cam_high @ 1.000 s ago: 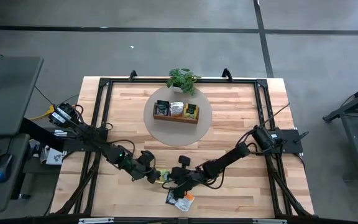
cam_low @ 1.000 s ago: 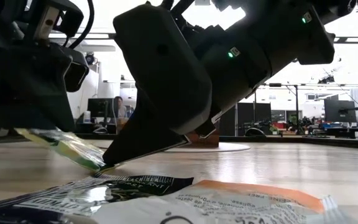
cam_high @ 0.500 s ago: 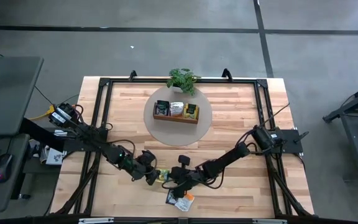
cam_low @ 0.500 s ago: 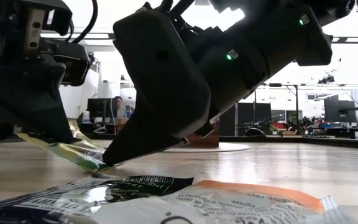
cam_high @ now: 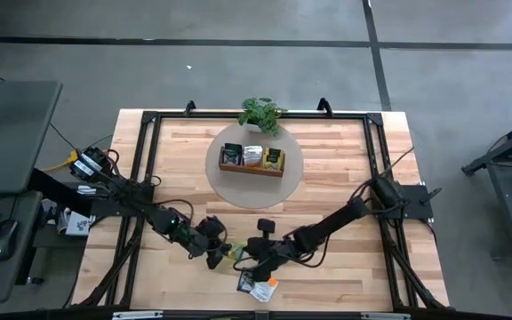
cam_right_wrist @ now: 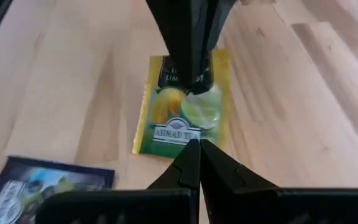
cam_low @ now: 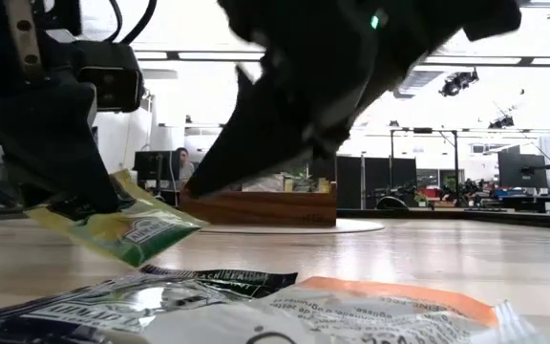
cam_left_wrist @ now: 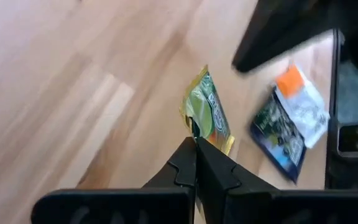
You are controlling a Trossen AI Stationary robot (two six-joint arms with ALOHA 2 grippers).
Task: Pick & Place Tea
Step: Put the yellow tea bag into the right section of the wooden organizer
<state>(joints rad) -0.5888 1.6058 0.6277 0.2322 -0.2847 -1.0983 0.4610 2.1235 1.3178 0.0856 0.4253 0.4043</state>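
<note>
Now the left gripper [cam_low: 84, 205] pinches one edge of the yellow-green square paper tea sachet [cam_low: 127, 229], lifted at lower left of the low view; the clenched, empty right gripper [cam_high: 254, 262] could knock it loose.

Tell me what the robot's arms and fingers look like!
Both are dark, jointed arms draped with looping black cables. The left arm has yellow and white wires near its base. The right arm shows a small green light in the low view. Each ends in flat black fingers tapering to a thin point.
</note>
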